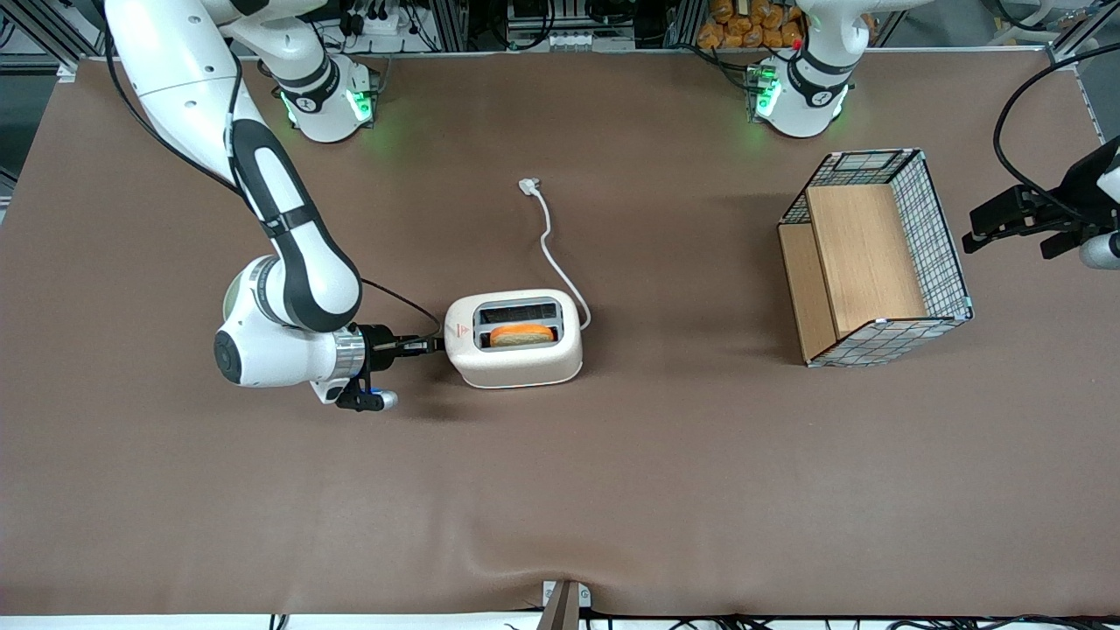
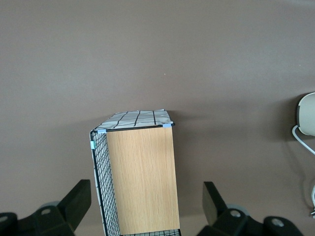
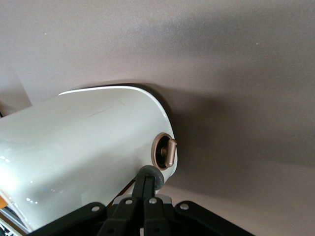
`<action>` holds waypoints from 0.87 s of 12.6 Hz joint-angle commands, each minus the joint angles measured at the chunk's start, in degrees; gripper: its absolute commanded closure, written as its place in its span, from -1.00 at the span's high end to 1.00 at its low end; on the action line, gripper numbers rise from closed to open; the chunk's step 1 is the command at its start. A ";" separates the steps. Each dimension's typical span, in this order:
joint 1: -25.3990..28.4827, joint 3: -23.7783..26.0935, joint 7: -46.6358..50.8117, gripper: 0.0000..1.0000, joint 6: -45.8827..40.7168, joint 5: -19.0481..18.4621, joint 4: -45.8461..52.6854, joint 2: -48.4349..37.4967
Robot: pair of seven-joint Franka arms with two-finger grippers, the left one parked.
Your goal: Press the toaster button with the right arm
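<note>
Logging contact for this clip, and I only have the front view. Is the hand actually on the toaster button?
Observer: In the right wrist view, the hand is at the narrow side of the toaster. Its fingers are shut and their tips appear to touch the grey toaster button.
Reviewer: Is anything else on that side?
Observer: Yes, a bronze dial sits right beside the button, apart from the fingers.
</note>
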 commanded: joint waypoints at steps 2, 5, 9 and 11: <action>-0.03 -0.42 -1.07 -1.00 -0.63 0.73 0.63 1.01; -0.03 -0.42 -0.11 -1.00 -0.81 0.73 0.90 0.92; -0.82 -0.51 0.86 -1.00 -4.66 0.73 3.52 0.75; -1.79 -0.59 3.49 -1.00 -9.31 -0.06 6.94 0.75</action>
